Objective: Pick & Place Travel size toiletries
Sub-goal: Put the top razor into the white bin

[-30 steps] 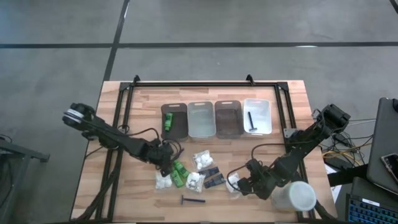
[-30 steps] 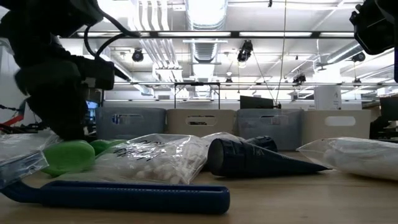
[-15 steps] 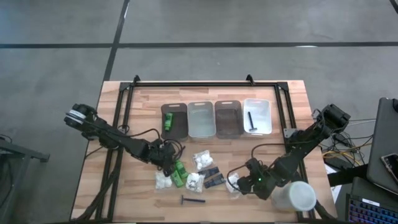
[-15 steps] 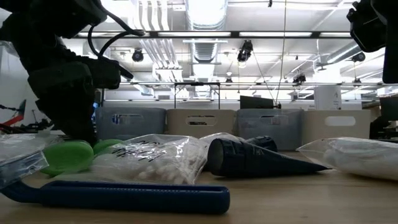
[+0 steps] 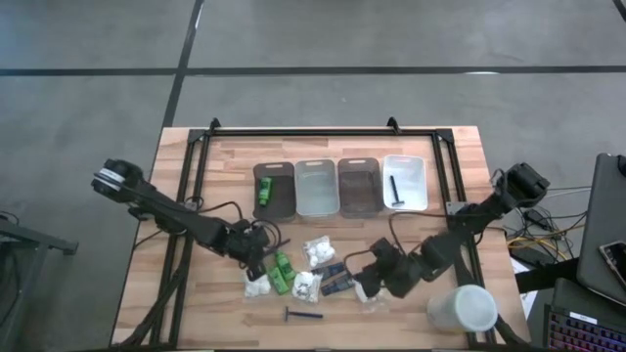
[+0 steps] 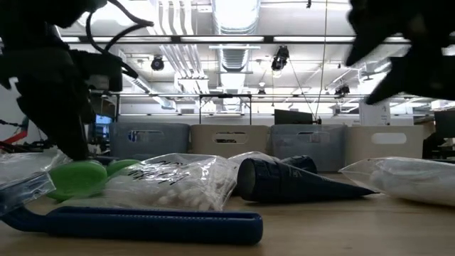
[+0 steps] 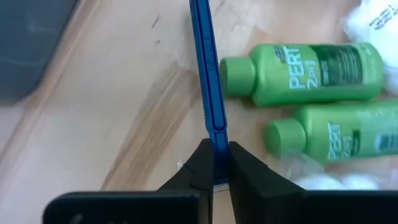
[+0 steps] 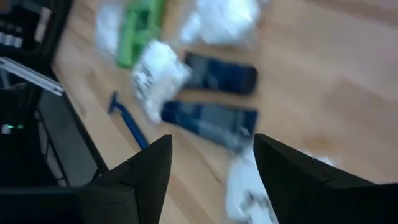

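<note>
Wooden table (image 5: 196, 166): four bins (image 5: 340, 186), two occupied.

the high view looks straight down on the whole table (image 5: 196, 166). the low view sits at tabletop height, level, close to a blue razor (image 6: 142, 224). the left wrist view looks closely down past its fingers (image 7: 245, 180) at green bottles (image 7: 311, 65). the right wrist view, higher, shares those bottles (image 8: 140, 31).

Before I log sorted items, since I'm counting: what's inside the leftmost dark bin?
The leftmost dark bin holds one green bottle, lying along its left side. Anything beneath the bottle is hidden from above.
</note>
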Motion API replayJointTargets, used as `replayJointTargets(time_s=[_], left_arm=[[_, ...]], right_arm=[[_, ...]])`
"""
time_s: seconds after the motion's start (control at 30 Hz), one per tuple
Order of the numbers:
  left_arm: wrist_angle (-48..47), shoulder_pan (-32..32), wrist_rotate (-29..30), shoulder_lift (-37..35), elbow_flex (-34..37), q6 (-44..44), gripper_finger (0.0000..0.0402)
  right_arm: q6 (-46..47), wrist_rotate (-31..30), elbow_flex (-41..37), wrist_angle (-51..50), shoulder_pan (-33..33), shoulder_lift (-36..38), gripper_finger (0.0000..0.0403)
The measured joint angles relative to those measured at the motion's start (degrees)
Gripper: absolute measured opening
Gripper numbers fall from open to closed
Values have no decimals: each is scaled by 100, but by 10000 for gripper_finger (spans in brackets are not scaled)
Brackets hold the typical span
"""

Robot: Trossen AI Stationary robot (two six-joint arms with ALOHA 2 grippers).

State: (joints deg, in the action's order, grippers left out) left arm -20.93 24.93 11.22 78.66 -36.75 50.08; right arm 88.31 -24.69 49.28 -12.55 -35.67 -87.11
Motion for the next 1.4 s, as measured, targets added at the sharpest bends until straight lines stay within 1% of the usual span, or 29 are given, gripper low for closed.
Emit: replayJointTargets(time_s=[0.13, 0.23, 0.33, 0.43, 0.53, 0.63, 0.8, 0.87, 0.93, 1.0, 1.07, 1.17, 1.4], left_arm=[[-225, 58, 13, -458, 0, 81, 29], [-257, 56, 179, -875, 0, 34, 26], [-159, 18, 403, -1339, 0, -52, 26], [201, -20, 400, -1801, 2, -58, 28], [858, -18, 386, -2212, 4, -182, 28], [1578, -34, 474, -2506, 4, -411, 28], [2668, -153, 754, -2709, 7, -850, 28], [3026, -222, 791, -2713, 14, -969, 28], [3372, -300, 796, -2674, 15, -1019, 28], [3606, -362, 797, -2602, 15, -1041, 28], [3849, -436, 798, -2491, 15, -1042, 28], [4203, -544, 775, -2281, 15, -973, 28], [4954, -663, 286, -1698, -140, -940, 28]], right_arm=[[-654, 47, 0, 397, 331, 38, 226], [-1065, 56, 0, 532, 571, 75, 231], [-1358, 71, 0, 613, 824, 130, 236], [-1780, 72, 0, 1024, 1043, 218, 240], [-2408, 72, 0, 1809, 1207, 326, 244], [-3149, 70, 0, 2821, 1373, 439, 247], [-4279, 63, 0, 4573, 1651, 498, 254], [-4540, 69, 13, 4990, 1749, 500, 258], [-4652, 165, 117, 4968, 1828, 493, 263], [-4674, 361, 314, 4735, 1896, 466, 268], [-4700, 451, 531, 4370, 1929, 458, 274], [-4896, 423, 829, 3825, 1933, 452, 284], [-4958, 360, 1332, 3095, 2129, 452, 302]])
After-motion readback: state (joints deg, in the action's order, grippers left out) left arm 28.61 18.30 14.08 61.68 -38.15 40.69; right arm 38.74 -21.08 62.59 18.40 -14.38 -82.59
